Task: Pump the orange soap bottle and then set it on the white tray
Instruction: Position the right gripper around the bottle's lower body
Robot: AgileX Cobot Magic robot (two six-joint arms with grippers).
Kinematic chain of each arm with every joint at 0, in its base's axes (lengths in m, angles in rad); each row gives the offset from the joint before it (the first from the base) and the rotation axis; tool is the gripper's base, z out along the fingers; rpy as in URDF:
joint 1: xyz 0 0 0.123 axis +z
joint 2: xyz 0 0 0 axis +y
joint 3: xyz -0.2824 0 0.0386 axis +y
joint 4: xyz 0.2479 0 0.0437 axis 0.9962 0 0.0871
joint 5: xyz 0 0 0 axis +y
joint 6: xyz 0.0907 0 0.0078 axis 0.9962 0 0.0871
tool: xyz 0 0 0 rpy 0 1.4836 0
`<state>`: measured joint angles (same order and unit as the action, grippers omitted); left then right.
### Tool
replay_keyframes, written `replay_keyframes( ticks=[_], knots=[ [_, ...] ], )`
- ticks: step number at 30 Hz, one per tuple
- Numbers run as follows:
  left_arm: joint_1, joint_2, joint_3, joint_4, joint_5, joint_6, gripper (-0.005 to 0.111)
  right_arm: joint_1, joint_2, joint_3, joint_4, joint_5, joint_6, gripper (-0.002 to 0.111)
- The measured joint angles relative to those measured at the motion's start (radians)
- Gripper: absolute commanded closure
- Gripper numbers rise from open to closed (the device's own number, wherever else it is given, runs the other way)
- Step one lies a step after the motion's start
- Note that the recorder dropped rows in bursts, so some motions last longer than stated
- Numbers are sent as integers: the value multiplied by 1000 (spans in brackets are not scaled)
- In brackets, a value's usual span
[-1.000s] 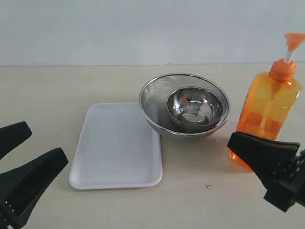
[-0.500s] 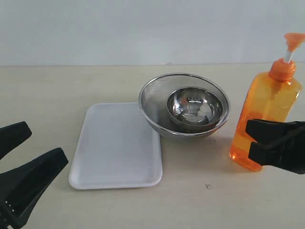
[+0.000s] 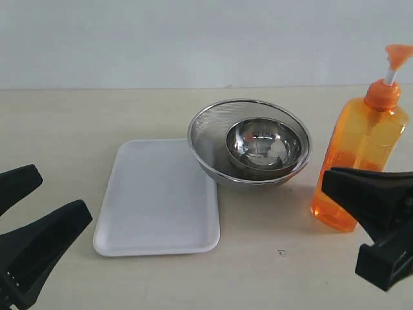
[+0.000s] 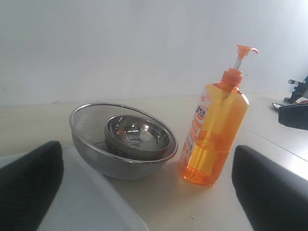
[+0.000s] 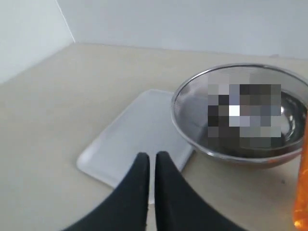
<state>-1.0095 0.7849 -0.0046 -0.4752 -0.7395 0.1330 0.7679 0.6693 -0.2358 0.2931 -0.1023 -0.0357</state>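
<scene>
The orange soap bottle (image 3: 363,145) stands upright on the table at the right, its pump head (image 3: 397,57) raised on the white stem. The left wrist view also shows the bottle (image 4: 211,134), with its white label on one side. The white tray (image 3: 158,197) lies flat left of centre. My right gripper (image 3: 328,180) is shut and empty, well above the table in front of the bottle and hiding part of it. In its own view the right gripper (image 5: 152,155) points at the tray (image 5: 139,127). My left gripper (image 3: 63,192) is open and empty at the lower left.
A steel mesh bowl (image 3: 250,169) with a smaller steel bowl (image 3: 264,147) inside stands between tray and bottle, touching the tray's far right corner. The nested bowls (image 4: 122,144) also show in the left wrist view. A pale wall closes the back of the table.
My right gripper has shifted and turned in front of the bottle's lower part. The bottle, tray, bowls and left gripper have not moved.
</scene>
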Motion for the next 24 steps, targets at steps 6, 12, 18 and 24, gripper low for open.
replay_keyframes(
  ticks=[6,12,18,24],
  knots=[
    [0,0,0,0,0,0,19,18,-6,-115,40,288,60,108],
    [0,0,0,0,0,0,19,18,-6,0,-51,124,156,108],
    [0,0,0,0,0,0,19,18,-6,227,-58,-295,166,108],
    [0,0,0,0,0,0,19,18,-6,229,-159,-367,165,108]
  ],
)
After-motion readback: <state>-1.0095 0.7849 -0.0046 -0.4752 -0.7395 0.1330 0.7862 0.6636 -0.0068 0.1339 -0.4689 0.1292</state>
